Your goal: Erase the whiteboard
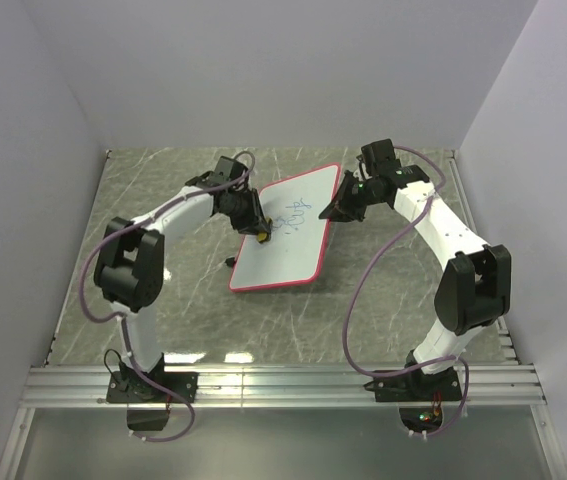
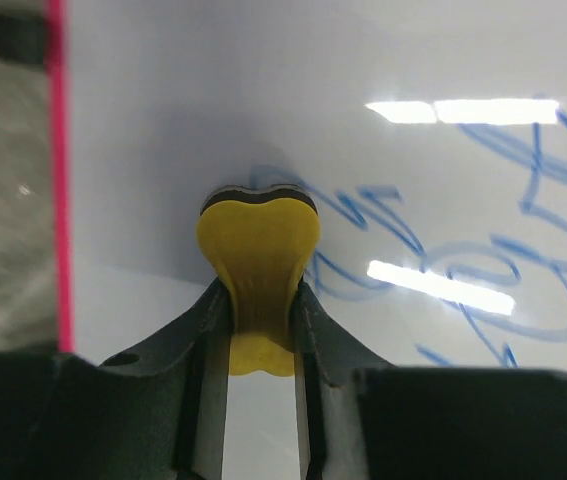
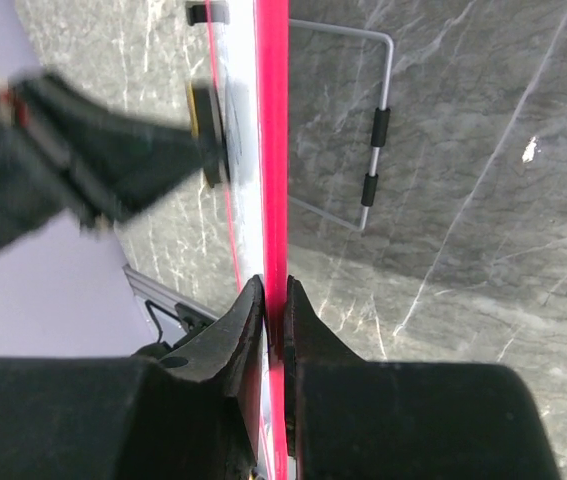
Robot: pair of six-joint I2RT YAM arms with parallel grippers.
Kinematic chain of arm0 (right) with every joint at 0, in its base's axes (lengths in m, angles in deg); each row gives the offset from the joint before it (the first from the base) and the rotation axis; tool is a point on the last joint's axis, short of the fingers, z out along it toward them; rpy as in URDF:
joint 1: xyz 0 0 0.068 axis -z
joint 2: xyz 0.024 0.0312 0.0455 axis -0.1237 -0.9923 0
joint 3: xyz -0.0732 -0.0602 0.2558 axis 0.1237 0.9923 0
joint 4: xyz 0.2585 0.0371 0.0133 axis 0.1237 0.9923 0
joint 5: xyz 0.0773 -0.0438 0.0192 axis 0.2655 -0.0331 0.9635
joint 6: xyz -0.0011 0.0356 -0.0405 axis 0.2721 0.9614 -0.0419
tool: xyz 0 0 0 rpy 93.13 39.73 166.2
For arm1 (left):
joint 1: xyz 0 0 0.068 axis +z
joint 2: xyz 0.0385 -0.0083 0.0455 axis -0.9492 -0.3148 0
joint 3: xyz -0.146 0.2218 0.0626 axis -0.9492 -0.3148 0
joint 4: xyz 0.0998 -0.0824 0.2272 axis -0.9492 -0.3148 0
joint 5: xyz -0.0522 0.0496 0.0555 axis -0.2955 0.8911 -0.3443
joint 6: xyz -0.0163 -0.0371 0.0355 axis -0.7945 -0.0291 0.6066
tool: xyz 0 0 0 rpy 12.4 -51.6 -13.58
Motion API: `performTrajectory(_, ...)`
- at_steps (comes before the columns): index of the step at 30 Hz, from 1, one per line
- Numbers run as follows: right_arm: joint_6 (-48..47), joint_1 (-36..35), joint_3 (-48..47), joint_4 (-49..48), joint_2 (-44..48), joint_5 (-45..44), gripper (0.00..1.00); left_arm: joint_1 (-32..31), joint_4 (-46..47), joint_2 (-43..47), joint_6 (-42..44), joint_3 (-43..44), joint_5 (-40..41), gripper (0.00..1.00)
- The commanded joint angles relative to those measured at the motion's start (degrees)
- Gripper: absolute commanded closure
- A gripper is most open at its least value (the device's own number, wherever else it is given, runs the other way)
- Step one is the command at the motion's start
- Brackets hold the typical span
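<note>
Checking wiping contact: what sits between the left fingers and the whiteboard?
A yellow sponge, pinched by the left fingers, touching the whiteboard; seen in left wrist view.

A grey, white-veined stone-look table carries everything, with walls along its left, far and right edges and aluminium rails along its near edge. The whiteboard sits about mid-table, its long sides slanting from near-left toward the far-right corner. Beside its red frame, a bent wire leg with black sleeves shows against the tabletop. The board does not lie flat.
</note>
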Motion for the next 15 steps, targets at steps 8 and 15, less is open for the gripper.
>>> performTrajectory(8,-1.6,-0.8,-2.2,1.2,3.5,-1.9,1.0,-5.9,-13.2,-8.0,4.7,14.1,1.5,1.0)
performTrajectory(15,-1.6,-0.9,-2.8,1.3,2.6,-1.9,1.0,-13.5,-13.9,-8.4,4.2,21.6,-11.3,1.0)
